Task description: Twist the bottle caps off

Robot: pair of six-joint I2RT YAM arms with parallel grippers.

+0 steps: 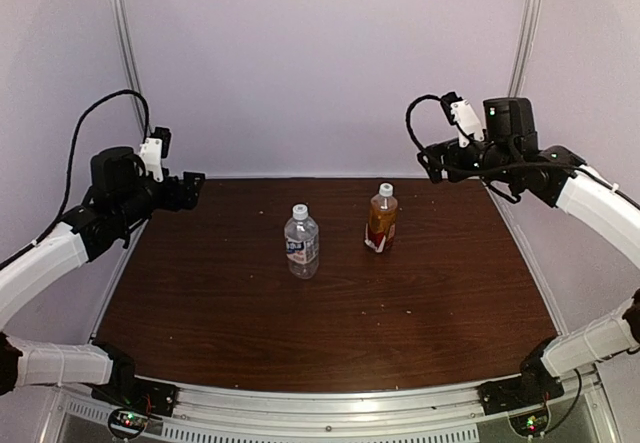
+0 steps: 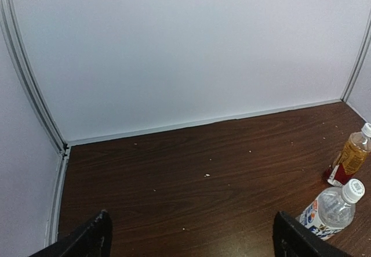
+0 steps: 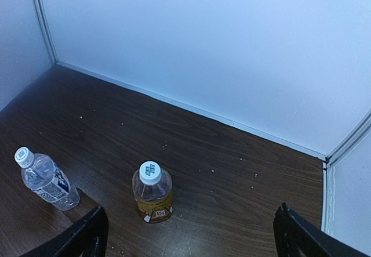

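Two bottles stand upright mid-table. The clear bottle [image 1: 301,242] has a white-blue label and a white cap [image 1: 299,210]. The amber bottle [image 1: 381,221] has a red-white label and a white cap [image 1: 386,190]. Both caps sit on their necks. My left gripper [image 1: 193,191] is open and empty, raised at the far left. My right gripper [image 1: 432,160] is open and empty, raised at the far right. The left wrist view shows the clear bottle [image 2: 328,210] and the amber bottle [image 2: 350,159] at its right edge. The right wrist view shows the amber bottle [image 3: 152,194] and the clear bottle [image 3: 45,178].
The dark wood table [image 1: 220,313] is boxed in by white walls [image 1: 320,63] at the back and sides, with metal corner rails [image 1: 127,53]. Small white crumbs [image 2: 207,175] dot the tabletop. The arm bases sit at the near edge [image 1: 135,395].
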